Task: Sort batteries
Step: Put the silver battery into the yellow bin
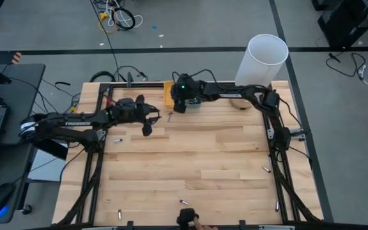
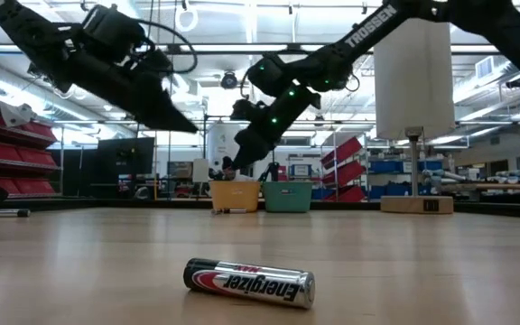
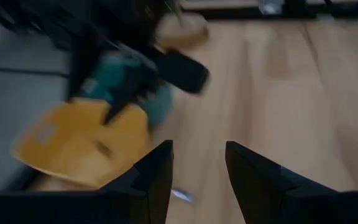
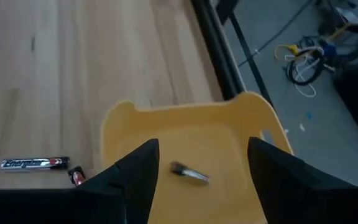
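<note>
Several small batteries lie scattered on the wooden table, among them one (image 1: 117, 140) near my left arm, one (image 1: 170, 115) by the trays and one (image 2: 249, 282) near the front edge. A yellow tray (image 1: 168, 92) and a teal tray (image 1: 195, 103) stand at the far edge. My right gripper (image 4: 204, 146) hangs open over the yellow tray (image 4: 185, 137), where one battery (image 4: 188, 174) lies on the floor of the tray. My left gripper (image 1: 147, 130) hovers open above the table, left of the trays, with nothing between its fingers (image 3: 157, 174).
A tall white cylinder (image 1: 264, 61) stands at the far right corner on a pole with a round wooden base (image 2: 415, 205). Two batteries (image 4: 33, 163) lie on the table next to the yellow tray. More batteries (image 1: 266, 169) lie along the right and near edges. A camera mount (image 1: 185, 218) sits at the near edge.
</note>
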